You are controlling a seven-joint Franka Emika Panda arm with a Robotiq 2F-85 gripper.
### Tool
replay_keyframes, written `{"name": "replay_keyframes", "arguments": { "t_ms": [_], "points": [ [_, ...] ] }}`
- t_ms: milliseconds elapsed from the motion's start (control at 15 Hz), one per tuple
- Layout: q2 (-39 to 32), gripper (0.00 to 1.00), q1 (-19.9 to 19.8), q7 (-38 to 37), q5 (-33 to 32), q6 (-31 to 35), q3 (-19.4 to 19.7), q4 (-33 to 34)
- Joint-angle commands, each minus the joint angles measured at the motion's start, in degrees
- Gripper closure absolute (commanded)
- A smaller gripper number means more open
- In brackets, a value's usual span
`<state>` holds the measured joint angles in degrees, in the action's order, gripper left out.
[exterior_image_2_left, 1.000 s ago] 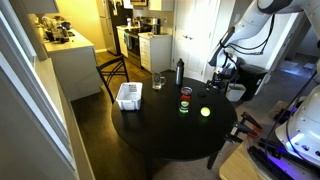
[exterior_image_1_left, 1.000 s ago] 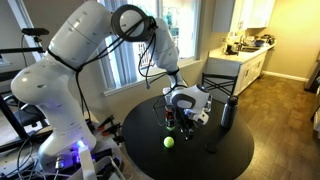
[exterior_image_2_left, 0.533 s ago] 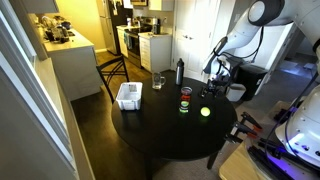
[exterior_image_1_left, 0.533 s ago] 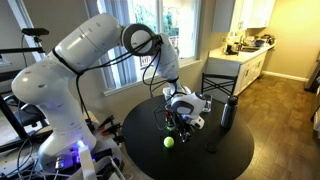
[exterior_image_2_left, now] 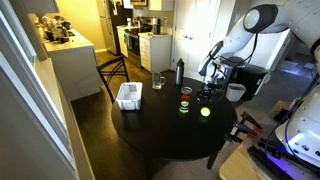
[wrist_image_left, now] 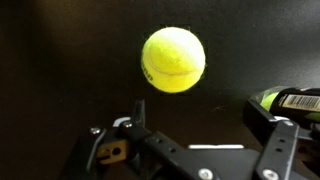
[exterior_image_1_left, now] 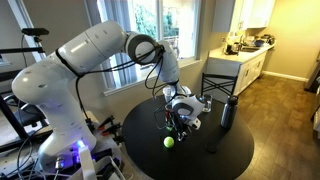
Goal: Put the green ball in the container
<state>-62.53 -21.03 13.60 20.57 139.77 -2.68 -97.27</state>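
Observation:
The green ball [exterior_image_1_left: 168, 142] lies on the round black table [exterior_image_1_left: 215, 160], also seen in an exterior view [exterior_image_2_left: 205, 111]. My gripper [exterior_image_1_left: 181, 118] hangs open and empty above the table, just behind the ball; it also shows in an exterior view [exterior_image_2_left: 208, 90]. In the wrist view the ball [wrist_image_left: 173, 59] lies ahead of the open gripper [wrist_image_left: 205, 130], outside the jaws, with one finger [wrist_image_left: 135, 112] at the left and the other at the right. The container [exterior_image_2_left: 128, 96], a whitish rectangular tub, sits at the table's far side from the ball.
A small can with a red and green label [exterior_image_2_left: 185, 99] stands close beside the gripper and shows at the wrist view's right edge [wrist_image_left: 288, 100]. A tall dark bottle [exterior_image_2_left: 180, 71] and a clear glass [exterior_image_2_left: 158, 80] stand near the container. A chair [exterior_image_2_left: 113, 70] stands behind the table.
The arm has bent over and brought the gripper lower and closer to the ball. The ball and the other things have not moved.

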Motion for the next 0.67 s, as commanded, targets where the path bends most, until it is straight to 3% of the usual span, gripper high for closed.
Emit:
{"name": "replay_keyframes", "arguments": {
  "t_ms": [0, 600],
  "points": [
    [-3.3, 0.0, 1.2, -3.3, -1.5, -4.2, 0.4, 3.7],
    [-10.2, 0.0, 3.7, -8.8, -2.5, -10.6, 2.5, 11.9]
  ]
}}
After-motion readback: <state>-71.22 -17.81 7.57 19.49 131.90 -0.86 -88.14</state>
